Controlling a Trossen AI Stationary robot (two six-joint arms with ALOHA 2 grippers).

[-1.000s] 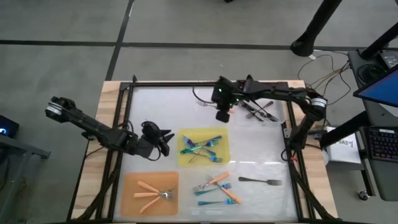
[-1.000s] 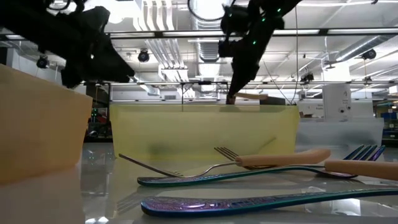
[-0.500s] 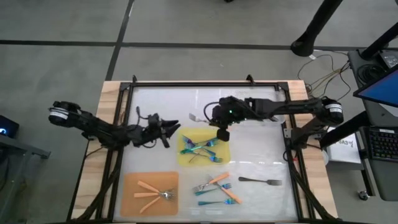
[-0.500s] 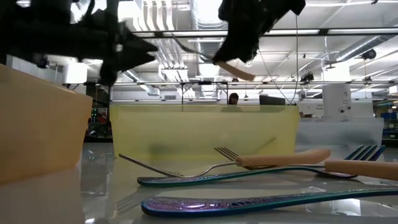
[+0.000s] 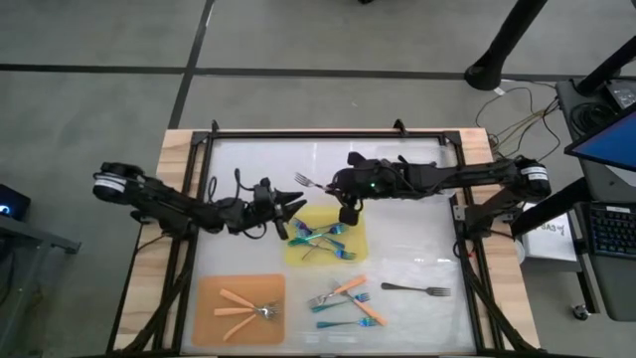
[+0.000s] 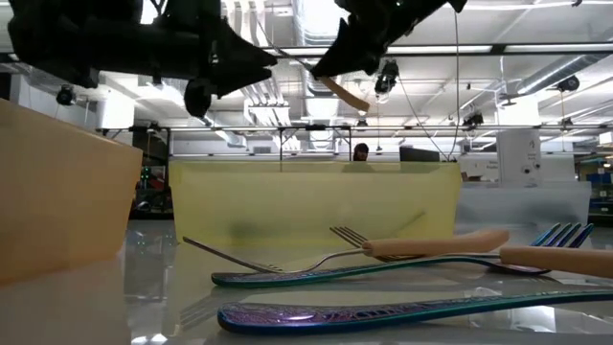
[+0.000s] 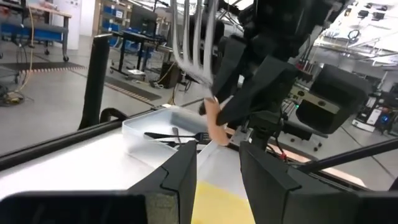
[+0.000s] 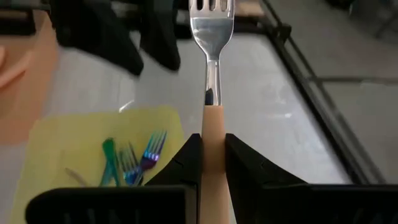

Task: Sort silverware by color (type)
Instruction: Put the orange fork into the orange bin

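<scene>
My right gripper [image 5: 335,188] is shut on an orange-handled fork [image 5: 310,183], held in the air over the far side of the yellow mat [image 5: 354,246]. Its silver head [image 8: 211,18] points toward my left gripper [image 5: 291,205]. That gripper is open and close to the head; the tines [image 7: 196,37] show just ahead of its spread fingers, apart from them. Blue-teal forks [image 5: 320,237] lie crossed on the yellow mat. Orange-handled forks [image 5: 243,304] lie on the orange mat [image 5: 211,294]. A mixed pile [image 5: 348,298] and one dark fork [image 5: 417,289] rest on the table. My right gripper pinches the fork's orange handle [image 8: 212,134] between its two fingers [image 8: 186,163], which lie along the handle. It comes slanting down from the table's right. The fork is lifted clear, its silver head sticking out past the fingertips toward the left arm.
A clear tray with dark forks [image 7: 174,134] sits at the far right, behind the right arm. A black frame [image 5: 298,133] borders the table. In the low view, orange and blue-teal forks [image 6: 383,273] lie close to the camera before the yellow mat's edge [image 6: 306,206].
My right gripper lifted the orange-handled fork higher, tipped from pointing steeply down to a gentler slant, and carried it slightly toward the table's left. My left gripper moved toward the table's right, nearing the fork's head.
</scene>
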